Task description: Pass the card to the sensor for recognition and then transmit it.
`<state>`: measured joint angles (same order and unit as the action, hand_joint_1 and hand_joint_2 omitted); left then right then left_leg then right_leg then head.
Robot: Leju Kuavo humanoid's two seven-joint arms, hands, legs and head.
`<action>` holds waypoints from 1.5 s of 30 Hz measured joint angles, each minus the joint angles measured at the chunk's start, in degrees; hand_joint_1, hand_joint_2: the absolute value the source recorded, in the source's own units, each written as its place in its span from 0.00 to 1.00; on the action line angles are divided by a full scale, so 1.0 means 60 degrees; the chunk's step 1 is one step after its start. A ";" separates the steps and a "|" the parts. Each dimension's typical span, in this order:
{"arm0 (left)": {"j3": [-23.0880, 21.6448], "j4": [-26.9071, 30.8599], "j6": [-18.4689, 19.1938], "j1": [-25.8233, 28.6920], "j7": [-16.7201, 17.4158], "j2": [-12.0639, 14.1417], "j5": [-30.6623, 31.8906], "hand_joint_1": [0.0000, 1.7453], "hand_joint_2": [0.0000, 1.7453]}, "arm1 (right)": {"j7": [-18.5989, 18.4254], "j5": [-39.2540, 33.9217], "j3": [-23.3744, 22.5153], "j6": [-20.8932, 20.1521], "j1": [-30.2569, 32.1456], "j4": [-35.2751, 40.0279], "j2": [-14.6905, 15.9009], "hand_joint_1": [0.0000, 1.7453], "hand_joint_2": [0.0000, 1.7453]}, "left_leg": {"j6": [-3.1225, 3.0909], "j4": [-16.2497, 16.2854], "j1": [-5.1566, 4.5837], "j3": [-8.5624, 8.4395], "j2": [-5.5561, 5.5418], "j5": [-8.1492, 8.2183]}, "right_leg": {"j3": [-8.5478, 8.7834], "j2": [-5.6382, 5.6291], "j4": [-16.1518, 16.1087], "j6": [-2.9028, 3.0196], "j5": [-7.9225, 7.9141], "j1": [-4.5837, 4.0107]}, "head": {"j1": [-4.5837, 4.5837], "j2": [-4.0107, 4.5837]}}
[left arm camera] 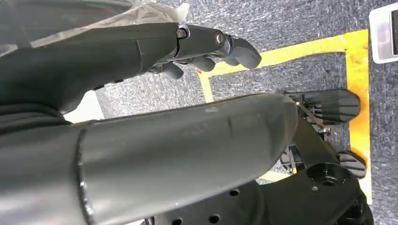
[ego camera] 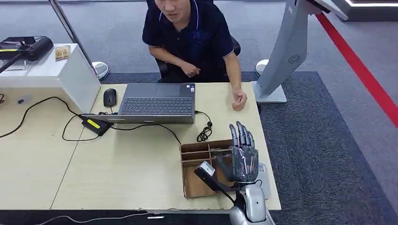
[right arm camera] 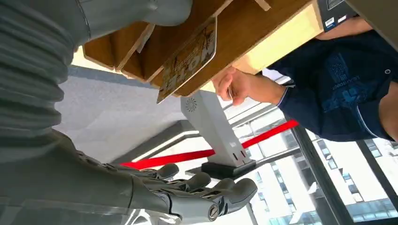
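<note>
The right robot hand (ego camera: 242, 157) is seen nearest the head camera, raised at the near right corner of the pale wooden desk (ego camera: 131, 173), its dark fingers (ego camera: 240, 134) extended and apart, pointing away towards the far edge. Nothing is held in it; the palm is turned towards the brown wooden compartment box (ego camera: 199, 154) that stands just beside it on the desk. In the right wrist view a printed brown card (right arm camera: 187, 58) is seen standing tilted in one slot of that box, apart from the thick grey thumb (right arm camera: 136, 9) and from the fingers. A small white-and-black camera is held over the box by a black bracket fixed to the wrist.

The box is set close to the desk's right edge and near edge, with dark grey carpet (ego camera: 309, 154) beyond. Open desk surface is left between the box and the grey laptop (ego camera: 157, 103), crossed by a black cable (ego camera: 141, 126). A black mouse (ego camera: 109, 97) lies left of the laptop. At the far edge a person in a dark blue shirt (ego camera: 192, 33) is seated, one fist (ego camera: 239, 101) resting on the desk near its far right corner. A grey slanted kiosk stand (ego camera: 281, 56) rises just off that corner.

The left robot hand (left arm camera: 202, 47) is hung over the carpet, fingers extended with nothing in them.
</note>
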<state>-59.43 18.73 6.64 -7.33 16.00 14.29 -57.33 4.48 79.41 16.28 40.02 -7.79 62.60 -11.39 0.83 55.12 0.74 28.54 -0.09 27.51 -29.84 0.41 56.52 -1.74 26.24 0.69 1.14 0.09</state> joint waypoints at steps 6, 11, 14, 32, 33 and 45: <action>0.0000 0.0000 0.0000 0.0000 0.0000 0.0000 0.0000 0.00 0.00 | -0.0004 0.0047 0.0015 0.0000 0.0000 0.0000 0.0004 0.00 1.00 | 0.0000 0.0000 0.0000 0.0000 0.0000 0.0000 | 0.0000 0.0000 0.0000 0.0000 0.0000 0.0000 | -0.0004 0.0000; 0.0000 0.0000 0.0000 0.0000 0.0000 0.0000 0.0000 0.00 0.00 | -0.0004 0.0047 0.0029 0.0004 0.0000 0.0000 0.0007 0.00 1.00 | 0.0000 0.0000 0.0000 0.0000 0.0000 0.0000 | 0.0000 0.0000 0.0000 0.0000 0.0000 0.0000 | 0.0000 0.0000; 0.0000 0.0000 0.0000 0.0000 0.0000 0.0000 0.0000 0.00 0.00 | -0.0004 0.0051 0.0044 0.0004 0.0000 0.0000 0.0018 0.00 1.00 | 0.0000 0.0000 0.0000 0.0000 0.0000 0.0000 | 0.0000 0.0000 0.0000 0.0000 0.0000 0.0000 | 0.0000 0.0000; 0.0000 0.0000 0.0000 -0.0001 0.0000 0.0000 -0.0011 0.00 0.00 | -0.0120 0.0076 0.0062 0.0000 -0.0056 0.0000 0.0044 0.08 1.00 | 0.0000 0.0000 0.0000 0.0000 0.0000 0.0000 | 0.0000 0.0000 0.0000 0.0000 0.0000 0.0000 | -0.0004 0.0000; 0.0000 0.0000 0.0000 0.0000 0.0000 0.0000 -0.0011 0.00 0.00 | -0.0120 0.0076 0.0062 0.0000 -0.0061 0.0000 0.0047 0.09 1.00 | 0.0000 0.0000 0.0000 0.0000 0.0000 0.0000 | 0.0000 0.0000 0.0000 0.0000 0.0000 0.0000 | 0.0000 0.0000; 0.0000 0.0000 0.0000 0.0000 -0.0004 0.0000 -0.0011 0.00 0.00 | -0.0131 0.0076 0.0120 0.0000 -0.0099 -0.0004 0.0069 0.16 1.00 | 0.0000 0.0000 0.0000 0.0000 0.0000 0.0000 | -0.0001 0.0000 -0.0001 0.0000 0.0000 0.0000 | 0.0000 0.0000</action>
<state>-59.43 18.73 6.64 -7.33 15.98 14.29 -57.40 3.69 79.87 17.00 40.02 -8.39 62.58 -10.97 0.83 55.12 0.74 28.54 -0.09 27.51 -29.85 0.41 56.51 -1.74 26.24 0.68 1.13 0.09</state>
